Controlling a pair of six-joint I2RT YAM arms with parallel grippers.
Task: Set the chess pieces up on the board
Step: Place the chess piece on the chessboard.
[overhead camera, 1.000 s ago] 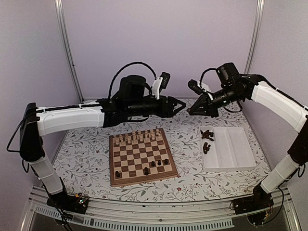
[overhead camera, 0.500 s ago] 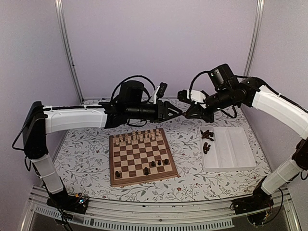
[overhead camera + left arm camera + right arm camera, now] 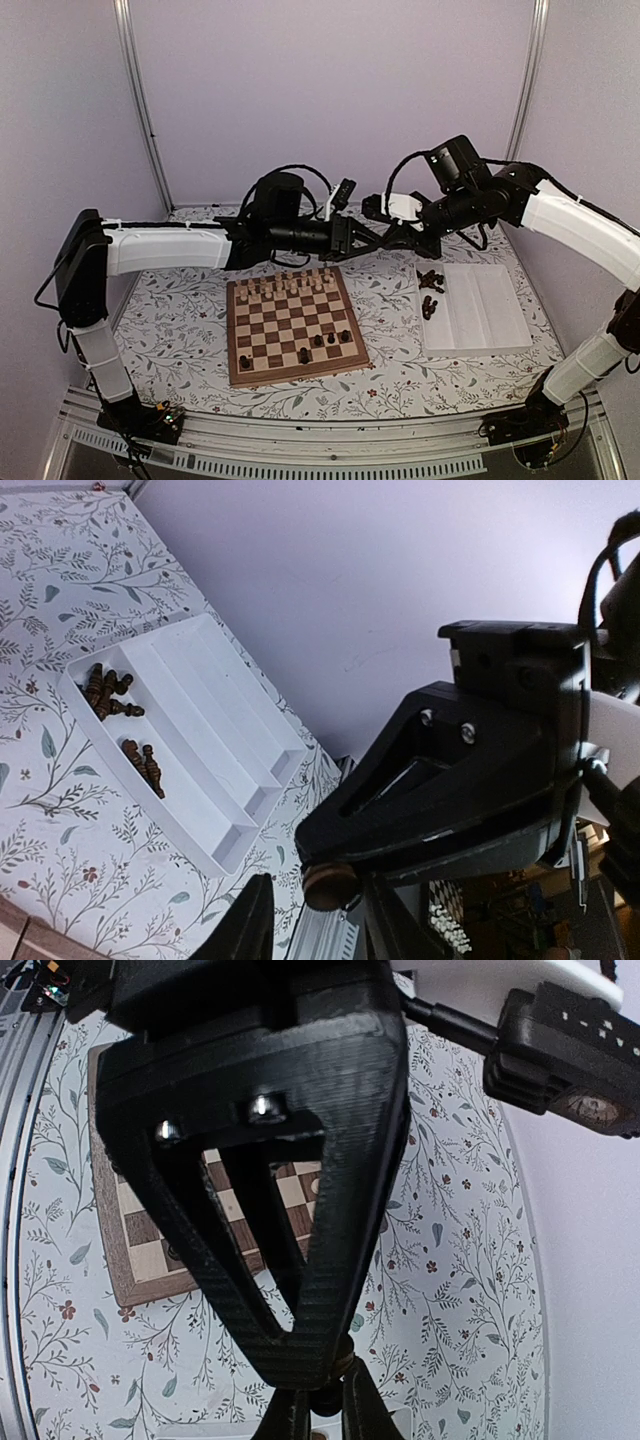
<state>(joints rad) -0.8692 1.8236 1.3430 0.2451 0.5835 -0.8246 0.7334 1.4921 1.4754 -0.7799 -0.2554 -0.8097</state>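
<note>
- Board (image 3: 270, 335): flat at middle of table (image 3: 180, 320), square to its near edge so both arms can reach it. Most squares bare, so setup looks early.
- White tray (image 3: 490, 310): compartmented, toward table's right edge, well apart from board. Prob. the stock bin, w/in right arm's reach.
- Mid-air over table's far edge: left gripper (image 3: 318, 920), jaws spread either side of a chessman's base, not yet clamped as far as wrist view shows. Looks posed to receive.
- Tip to tip w/ it: right gripper (image 3: 320, 1410), fingers pinching that same chessman. Prob. a handover, since stock sits on right arm's side.
- Pale chessmen (image 3: 290, 285): upright in rows along board's far edge.
- Dark chess pieces (image 3: 431, 283): heap lying in tray's far-left corner, a couple more just nearer in same compartment. A few stand upright on board's near ranks, one at its near-left corner.
- Dark chessman (image 3: 330, 885): only its round base shows, between both sets of fingers, high above table. Type can't tell.
</note>
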